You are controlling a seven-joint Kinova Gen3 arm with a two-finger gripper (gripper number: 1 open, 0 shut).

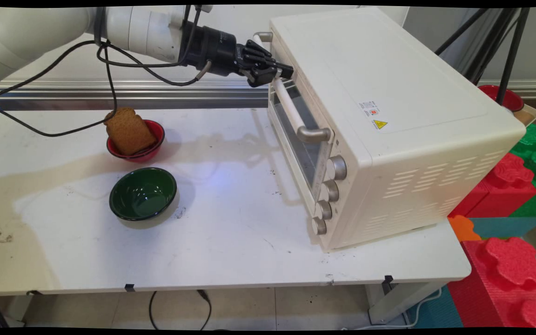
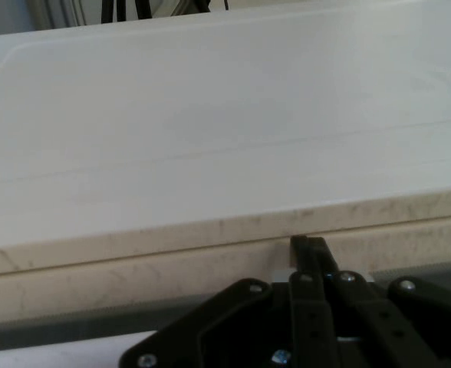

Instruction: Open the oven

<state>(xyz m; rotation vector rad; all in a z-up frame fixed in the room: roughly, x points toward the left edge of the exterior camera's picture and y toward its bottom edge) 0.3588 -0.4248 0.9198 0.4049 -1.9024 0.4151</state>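
Note:
A cream toaster oven stands on the right half of the table, its door closed. My gripper is at the top far end of the door, lying across the oven's long white handle. In the hand view the fingers are pressed together with no gap, their tips against the oven's upper front edge. The oven's flat top fills the rest of that view. I see nothing between the fingers.
A red bowl holding a slice of brown toast sits at the left rear, with an empty green bowl in front of it. Several knobs line the oven's near end. Foam blocks stand right of the table.

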